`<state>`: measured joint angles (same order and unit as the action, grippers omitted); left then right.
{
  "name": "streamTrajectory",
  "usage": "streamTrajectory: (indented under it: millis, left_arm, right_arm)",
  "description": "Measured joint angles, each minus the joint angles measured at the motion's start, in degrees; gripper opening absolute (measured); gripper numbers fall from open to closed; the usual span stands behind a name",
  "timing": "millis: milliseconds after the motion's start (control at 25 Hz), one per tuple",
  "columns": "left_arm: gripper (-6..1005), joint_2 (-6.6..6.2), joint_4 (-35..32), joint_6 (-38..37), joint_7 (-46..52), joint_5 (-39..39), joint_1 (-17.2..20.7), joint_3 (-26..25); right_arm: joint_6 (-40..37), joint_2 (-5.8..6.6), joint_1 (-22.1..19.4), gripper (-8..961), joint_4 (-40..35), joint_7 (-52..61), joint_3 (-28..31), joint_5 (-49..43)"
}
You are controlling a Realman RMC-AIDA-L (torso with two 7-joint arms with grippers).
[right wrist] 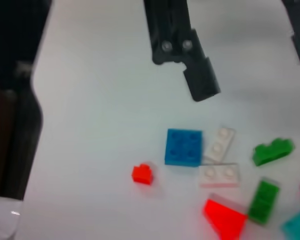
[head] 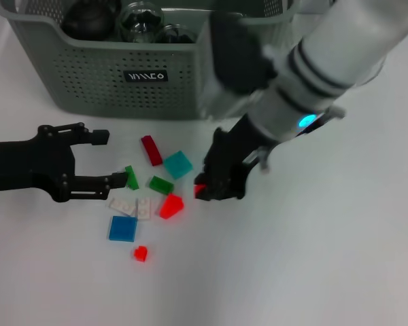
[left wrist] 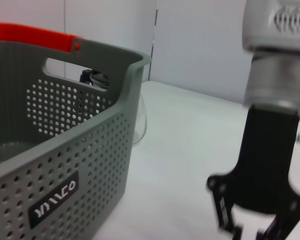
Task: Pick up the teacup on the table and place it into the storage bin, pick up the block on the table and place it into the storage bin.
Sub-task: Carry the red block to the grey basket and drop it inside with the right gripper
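The grey-green storage bin (head: pixel 109 81) stands at the back and fills the near side of the left wrist view (left wrist: pixel 65 165). Dark and glass items (head: pixel 139 17) lie inside it; I cannot pick out the teacup among them. Several blocks are scattered in front of the bin: a red bar (head: pixel 151 149), a teal square (head: pixel 178 164), a blue square (head: pixel 122 228) (right wrist: pixel 183 146) and a small red cube (head: pixel 141 254) (right wrist: pixel 142 174). My right gripper (head: pixel 207 189) is low over the table, shut on a small red block (head: pixel 199 191). To the left of the blocks my left gripper (head: pixel 109 158) rests open.
Two green blocks (head: pixel 161 185), white plates (head: pixel 130 206) and a red wedge (head: pixel 171 206) lie between the grippers. A clear glass vessel (left wrist: pixel 139 120) shows beyond the bin's corner. White table stretches to the right and front.
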<state>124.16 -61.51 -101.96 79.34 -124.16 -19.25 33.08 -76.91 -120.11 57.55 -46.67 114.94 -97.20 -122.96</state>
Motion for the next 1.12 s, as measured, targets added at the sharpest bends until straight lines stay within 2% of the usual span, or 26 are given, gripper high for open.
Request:
streamTrajectory:
  millis: [160,280,400,480,600,800,1000,1120]
  left_arm:
    - [860,-0.14,-0.54,-0.32,-0.03,-0.43,0.14,-1.18]
    - [860,-0.15,-0.65,-0.39,-0.04,-0.49,0.31,-1.79]
    - [860,-0.15,-0.65,-0.74,-0.05,-0.51,0.40,-2.22]
    - [860,-0.15,-0.65,-0.92,-0.06,-0.53,0.34,-2.23]
    - [860,-0.14,-0.65,-0.97,-0.07,-0.56,0.12,-2.24]
    - [859,-0.15,-0.57,-0.96,-0.07,-0.56,-0.12,-2.04]
    - [859,-0.14,-0.39,-0.88,-0.07,-0.56,-0.34,-1.71]
    - [859,-0.10,-0.36,-0.92,-0.07,-0.56,-0.38,-1.67]
  right_arm:
    - [-13.30,0.38,0.69,178,-7.00,0.99,15.33,-5.26]
    - [-20.65,1.13,2.02,178,-12.59,3.14,26.09,-4.58]
    - [-23.89,1.79,4.58,178,-16.02,6.45,35.84,-2.78]
    - [-21.63,2.52,6.39,178,-16.68,9.51,40.00,-3.06]
    - [-12.77,3.43,8.09,177,-15.12,14.32,41.02,-6.79]
    - [2.62,3.23,12.34,191,-4.17,15.61,39.00,-14.70]
    - [18.65,0.35,14.91,214,5.97,15.20,32.03,-19.42]
    - [26.01,-0.46,16.09,228,11.46,15.65,27.31,-20.23]
